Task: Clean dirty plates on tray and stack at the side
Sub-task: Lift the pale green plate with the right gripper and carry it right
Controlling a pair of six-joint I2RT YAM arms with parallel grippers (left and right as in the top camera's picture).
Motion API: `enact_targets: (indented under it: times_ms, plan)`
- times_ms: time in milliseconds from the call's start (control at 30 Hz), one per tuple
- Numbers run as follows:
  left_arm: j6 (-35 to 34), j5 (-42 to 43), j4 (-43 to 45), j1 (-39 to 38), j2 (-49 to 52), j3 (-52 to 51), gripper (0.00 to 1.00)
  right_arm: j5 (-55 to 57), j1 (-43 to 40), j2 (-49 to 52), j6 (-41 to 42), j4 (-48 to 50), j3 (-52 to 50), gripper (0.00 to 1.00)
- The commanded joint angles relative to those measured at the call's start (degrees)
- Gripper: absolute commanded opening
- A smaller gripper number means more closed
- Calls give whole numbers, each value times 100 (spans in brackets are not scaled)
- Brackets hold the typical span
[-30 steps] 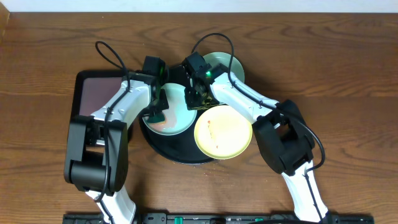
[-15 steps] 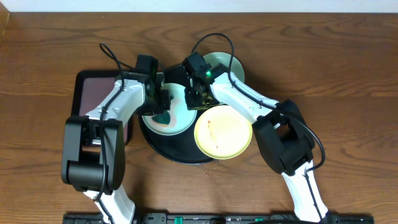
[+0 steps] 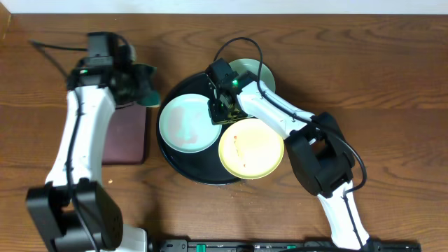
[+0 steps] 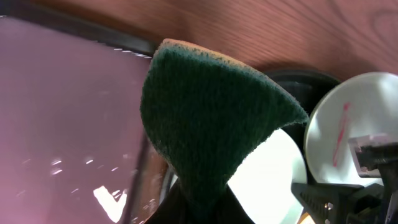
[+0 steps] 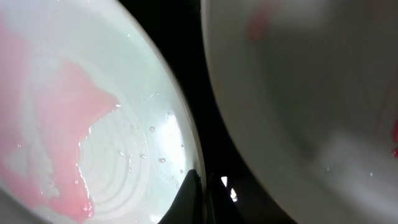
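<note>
The left jaws pinch the green sponge (image 4: 205,118) above the maroon tray (image 3: 126,136). The right jaws seem to nip the rim of the blue-green plate (image 3: 183,122) on the black tray (image 3: 199,175). We judge this wet, pink-filmed plate could slip from so slight a hold, or knock the overhanging yellow plate (image 3: 250,148) onto the bench (image 3: 392,84).

Blue-green plate (image 3: 183,123), yellow plate (image 3: 250,150) and far plate (image 3: 260,72) sit on tray (image 3: 201,165).
</note>
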Motion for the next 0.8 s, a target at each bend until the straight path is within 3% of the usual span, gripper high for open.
enact_targets:
  times_ms: [0, 200, 767]
  plan:
    - [-76, -247, -188, 256, 48, 44, 8, 186, 107, -459, -420, -52, -4, 1]
    - [-74, -356, -385, 568, 48, 42, 7, 1495, 389, -1045, -916, -127, -4, 1]
    - [-72, -358, -391, 623, 48, 17, 8, 7138, 2103, -1606, -1209, -234, -4, 1]
